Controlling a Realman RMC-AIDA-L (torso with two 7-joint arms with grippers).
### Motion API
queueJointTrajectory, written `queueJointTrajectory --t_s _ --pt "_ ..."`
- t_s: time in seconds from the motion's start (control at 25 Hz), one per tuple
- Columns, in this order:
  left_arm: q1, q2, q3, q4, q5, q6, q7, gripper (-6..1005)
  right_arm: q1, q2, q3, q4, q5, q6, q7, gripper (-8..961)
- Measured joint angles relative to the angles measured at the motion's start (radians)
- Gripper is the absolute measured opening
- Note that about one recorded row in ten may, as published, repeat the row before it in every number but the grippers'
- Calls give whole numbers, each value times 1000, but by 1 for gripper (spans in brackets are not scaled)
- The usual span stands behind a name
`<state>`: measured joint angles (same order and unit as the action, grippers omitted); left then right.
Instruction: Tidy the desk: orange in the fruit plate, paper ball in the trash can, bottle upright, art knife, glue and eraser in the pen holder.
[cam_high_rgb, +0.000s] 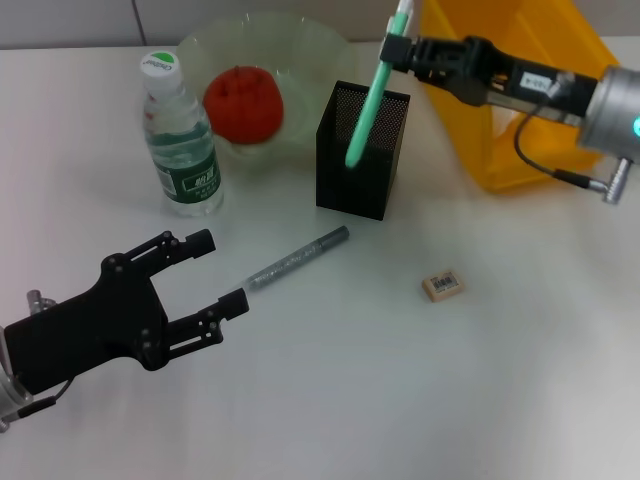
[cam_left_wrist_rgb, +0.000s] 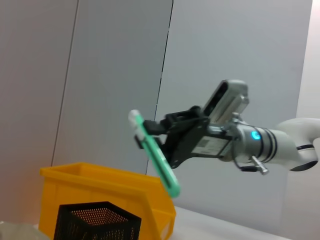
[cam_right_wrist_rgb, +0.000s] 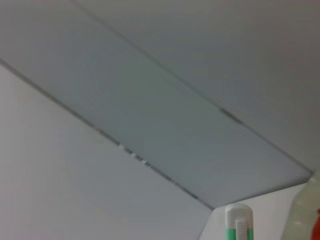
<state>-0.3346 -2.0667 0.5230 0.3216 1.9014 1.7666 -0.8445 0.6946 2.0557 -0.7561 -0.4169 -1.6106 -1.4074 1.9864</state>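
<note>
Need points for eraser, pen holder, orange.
eraser (cam_high_rgb: 442, 286), head view, on its labelled top face.
pen holder (cam_high_rgb: 350, 175), head view, on the front mesh wall.
orange (cam_high_rgb: 243, 105), head view, on its rounded front, in the fruit plate (cam_high_rgb: 320, 50).

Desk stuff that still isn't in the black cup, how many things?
2 lie on the desk: a grey stick by the left gripper, and the eraser. The green stick, held by the right gripper, is only partly inside the pen holder.
</note>
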Motion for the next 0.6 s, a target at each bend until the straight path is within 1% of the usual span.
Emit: queueJointTrajectory --t_s 0.24,0.44,0.6 --pt "-1 -2 0 -13 -1 4 5 787 27 16 2 2 5 110 28 234" --pt "-3 -3 0 -23 -5 -1 5 787 28 18 3 -5 32 180 27 240" --pt "-2 -2 0 -32 -13 -1 9 787 33 18 1 -12 34 227 -22 244"
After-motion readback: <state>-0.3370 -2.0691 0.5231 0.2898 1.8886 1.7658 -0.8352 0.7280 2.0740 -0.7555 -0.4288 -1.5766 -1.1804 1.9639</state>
